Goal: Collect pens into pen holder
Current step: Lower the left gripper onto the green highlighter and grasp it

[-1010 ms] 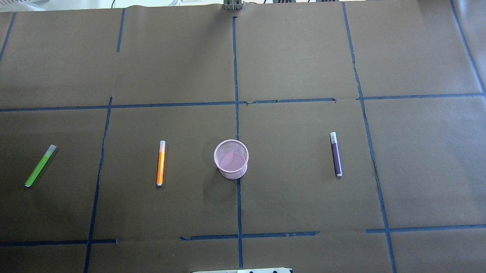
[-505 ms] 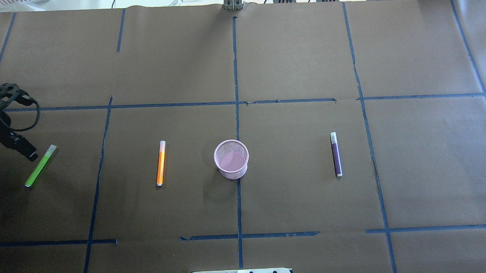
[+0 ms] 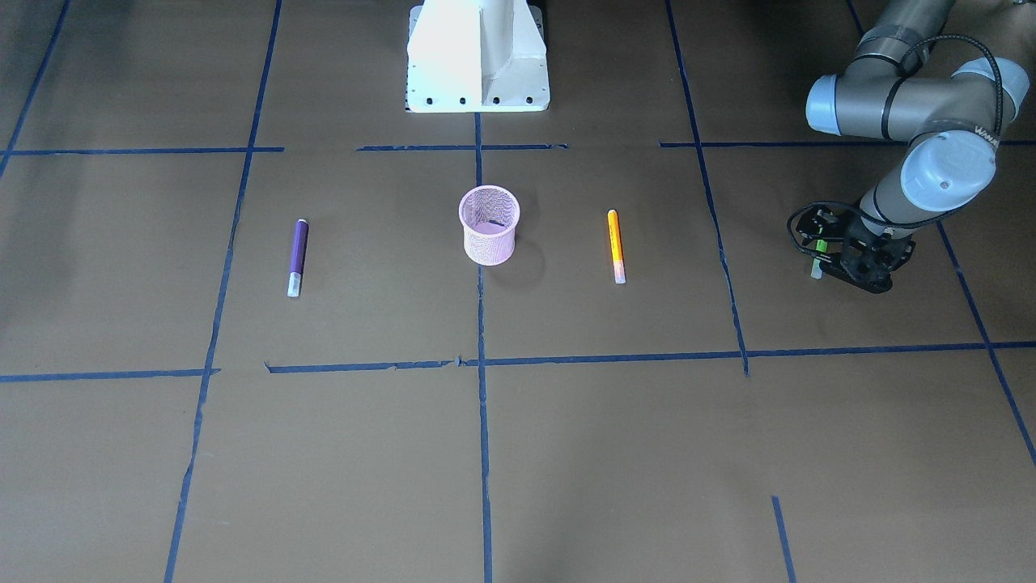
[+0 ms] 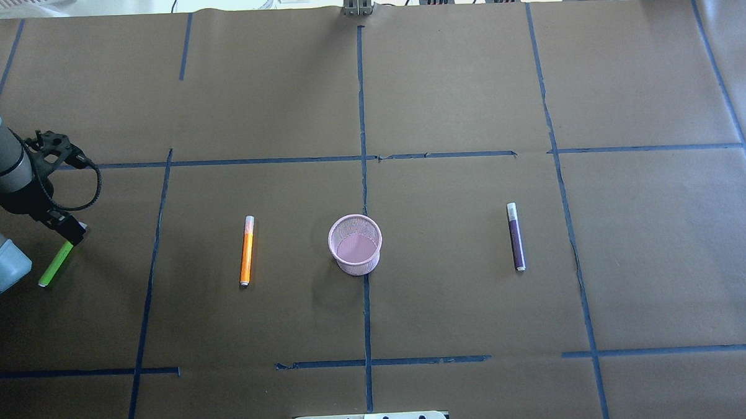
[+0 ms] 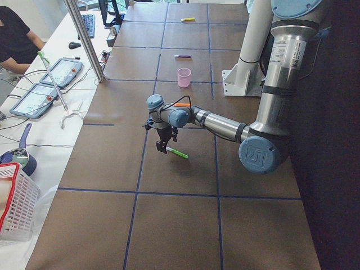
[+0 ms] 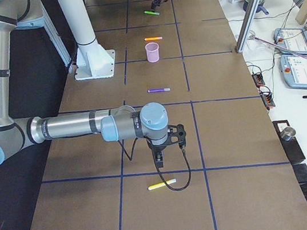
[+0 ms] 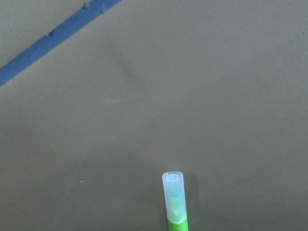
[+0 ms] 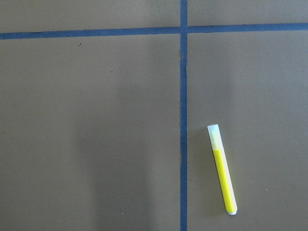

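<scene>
The pink mesh pen holder [image 4: 355,244] stands upright at the table's middle, empty. The orange pen [image 4: 246,251] lies to its left and the purple pen [image 4: 516,238] to its right. The green pen [image 4: 53,268] lies slanted at the far left. My left gripper [image 4: 73,235] hangs open just above that pen's pale cap end; the left wrist view shows the cap [image 7: 173,185] with no fingers around it. My right gripper [image 6: 159,161] shows only in the exterior right view, above the table near a yellow pen [image 6: 162,185]; it is open.
The yellow pen [image 8: 222,168] lies beside a blue tape line, outside the overhead view. The white robot base [image 3: 477,57] stands on the near side of the holder. Operator desks with tablets [image 5: 48,84] and a white basket [image 5: 14,202] line the table's far side.
My left arm has come in from the left edge and moved right, so its gripper now sits over the green pen's cap end. Pens and holder have not moved.
</scene>
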Robot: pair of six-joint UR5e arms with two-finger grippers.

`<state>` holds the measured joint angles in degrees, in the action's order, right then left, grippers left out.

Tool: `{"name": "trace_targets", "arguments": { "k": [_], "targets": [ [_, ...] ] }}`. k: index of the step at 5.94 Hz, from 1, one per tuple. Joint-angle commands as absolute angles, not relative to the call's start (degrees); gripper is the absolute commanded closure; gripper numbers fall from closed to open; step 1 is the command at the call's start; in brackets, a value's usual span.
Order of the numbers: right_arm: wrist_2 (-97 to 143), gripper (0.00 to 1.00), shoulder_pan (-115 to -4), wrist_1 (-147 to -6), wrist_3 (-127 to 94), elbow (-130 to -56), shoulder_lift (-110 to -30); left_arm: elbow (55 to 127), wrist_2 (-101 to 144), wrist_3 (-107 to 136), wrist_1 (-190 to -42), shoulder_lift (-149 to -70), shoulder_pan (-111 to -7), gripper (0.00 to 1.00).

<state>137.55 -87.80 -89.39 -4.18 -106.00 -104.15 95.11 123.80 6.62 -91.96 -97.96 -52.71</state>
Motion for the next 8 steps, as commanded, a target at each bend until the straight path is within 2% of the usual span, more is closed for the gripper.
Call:
{"name": "trace_targets", "arguments": {
  "k": [1,5,6,8],
  "targets": [
    [137.55,0.0,-87.8,-89.38,-4.22,-106.0,-104.15,94.75,125.23,6.59,-92.02,-97.65,-52.47,0.05],
    [137.64,0.0,-87.71,-89.38,-4.22,-106.0,-104.15,92.03,128.58,6.24,-92.02,-97.65,-52.29,0.12],
    [137.64,0.0,-87.71,-89.38,-4.22,-106.0,-104.15,91.5,128.58,6.15,-91.93,-97.65,-52.29,0.19],
    [137.64,0.0,-87.71,-89.38,-4.22,-106.0,-104.15,91.49,128.58,6.15,-91.85,-97.73,-52.21,0.42]
  ]
}}
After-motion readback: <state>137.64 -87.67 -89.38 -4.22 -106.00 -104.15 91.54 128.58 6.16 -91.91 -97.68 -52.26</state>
